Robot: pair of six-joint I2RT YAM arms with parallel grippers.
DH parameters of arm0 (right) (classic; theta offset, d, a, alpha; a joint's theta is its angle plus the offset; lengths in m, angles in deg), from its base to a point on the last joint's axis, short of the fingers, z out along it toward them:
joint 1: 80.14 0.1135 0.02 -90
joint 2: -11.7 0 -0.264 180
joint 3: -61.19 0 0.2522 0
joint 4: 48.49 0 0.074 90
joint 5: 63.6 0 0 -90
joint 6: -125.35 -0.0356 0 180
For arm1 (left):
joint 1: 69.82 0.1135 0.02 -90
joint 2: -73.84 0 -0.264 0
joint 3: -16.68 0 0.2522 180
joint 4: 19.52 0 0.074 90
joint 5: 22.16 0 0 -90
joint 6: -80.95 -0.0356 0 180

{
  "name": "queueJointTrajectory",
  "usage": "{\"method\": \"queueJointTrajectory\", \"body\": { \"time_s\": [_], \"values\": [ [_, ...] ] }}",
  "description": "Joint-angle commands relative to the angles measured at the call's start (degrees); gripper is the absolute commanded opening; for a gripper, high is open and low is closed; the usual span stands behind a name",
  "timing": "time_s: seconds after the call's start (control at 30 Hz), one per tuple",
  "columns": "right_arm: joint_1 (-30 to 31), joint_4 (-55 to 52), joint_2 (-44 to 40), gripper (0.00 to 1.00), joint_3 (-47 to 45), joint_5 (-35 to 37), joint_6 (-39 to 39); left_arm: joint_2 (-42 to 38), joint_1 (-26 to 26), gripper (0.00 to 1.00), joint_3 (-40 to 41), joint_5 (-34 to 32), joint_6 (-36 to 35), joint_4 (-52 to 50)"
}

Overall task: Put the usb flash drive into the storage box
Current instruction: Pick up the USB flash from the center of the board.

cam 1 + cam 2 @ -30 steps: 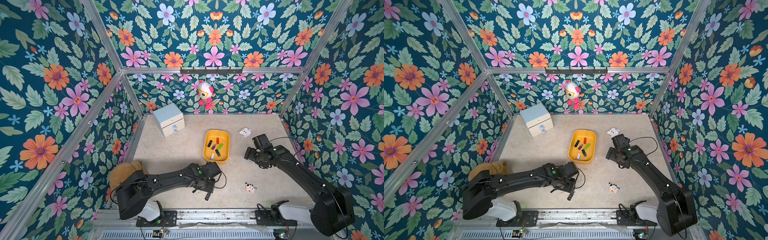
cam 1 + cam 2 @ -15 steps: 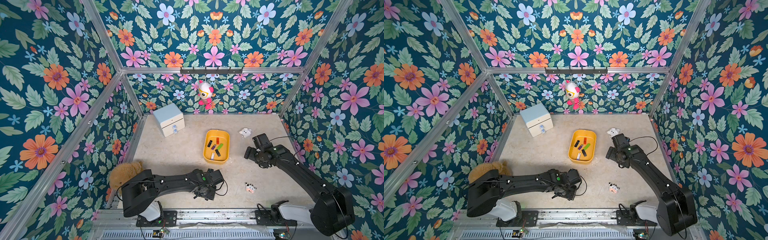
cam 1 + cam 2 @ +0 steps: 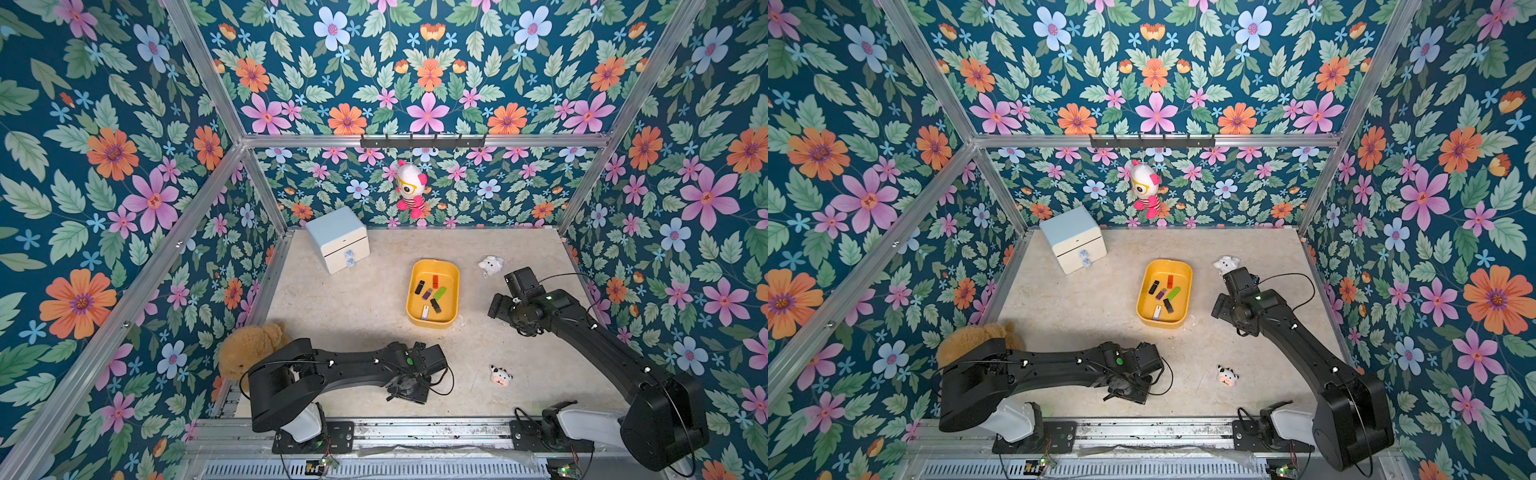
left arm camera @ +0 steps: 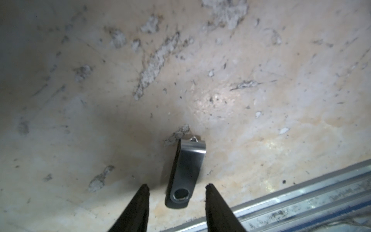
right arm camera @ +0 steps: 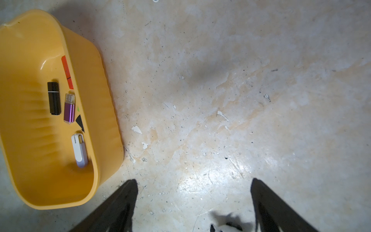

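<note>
A dark grey swivel usb flash drive (image 4: 186, 172) lies flat on the table near the front metal rail. My left gripper (image 4: 176, 186) stands over it, open, one finger on each side of its near end and a gap on both sides. In both top views the left gripper (image 3: 405, 392) (image 3: 1125, 392) hides the drive. The storage box (image 3: 455, 299) (image 3: 1144, 291) (image 5: 96, 100) is a yellow tub at mid-table holding several drives. My right gripper (image 5: 193, 182) (image 3: 496, 307) hangs open over bare table to the right of the box.
A pale blue drawer cabinet (image 3: 338, 237) stands at the back left. A brown plush bear (image 3: 249, 349) sits by the left arm's base. A small cow toy (image 3: 500, 376) and a white plush (image 3: 490, 266) lie on the right side. The metal rail (image 4: 301, 196) runs along the front edge.
My left gripper has moved toward the front edge and come down over the flash drive, covering it from above. Its jaws have narrowed. The right arm has stayed put.
</note>
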Motion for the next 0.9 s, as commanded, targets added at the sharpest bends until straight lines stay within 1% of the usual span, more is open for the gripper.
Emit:
{"method": "queueJointTrajectory", "body": {
  "time_s": [0.0, 0.13, 0.27, 0.4, 0.53, 0.63, 0.7, 0.8, 0.83, 0.87],
  "values": [
    [0.0, -0.4, -0.1, 0.92, 0.0, 0.6, 0.4, 1.0, -0.3, 0.49, -0.7, -1.3, 0.4, -1.0],
    [0.0, -0.4, -0.3, 0.92, -0.1, 0.6, 0.4, 2.9, -0.9, 0.47, -2.2, -2.3, -0.2, -2.3],
    [0.0, -0.2, -0.3, 0.92, -0.3, 0.6, 0.4, 5.2, -1.4, 0.45, -4.7, -4.1, -1.0, -6.0],
    [0.0, 0.0, -0.3, 0.92, -0.7, 0.5, 0.4, 6.1, -1.6, 0.38, -5.6, -4.0, -1.1, -6.8],
    [0.0, 0.1, -0.3, 0.92, -0.8, 0.5, 0.4, 6.7, -1.6, 0.33, -5.8, -3.8, -1.0, -6.9],
    [0.0, 0.2, -0.3, 0.92, -0.7, 0.6, 0.5, 6.9, -1.6, 0.25, -6.0, -3.8, -1.0, -7.2],
    [0.0, 0.3, -0.3, 0.92, -0.8, 0.6, 0.5, 7.2, -1.6, 0.14, -6.2, -3.8, -1.1, -7.4],
    [0.0, 0.3, -0.2, 0.92, -1.0, 0.5, 0.5, 7.5, -1.7, 0.04, -6.7, -4.0, -1.3, -7.7],
    [0.0, 0.3, -0.3, 0.92, -1.0, 0.5, 0.5, 7.7, -1.7, 0.01, -6.8, -4.0, -1.2, -7.8],
    [0.0, 0.4, -0.3, 0.92, -1.1, 0.5, 0.6, 7.8, -1.6, 0.00, -7.0, -4.1, -1.3, -8.1]
  ]
}}
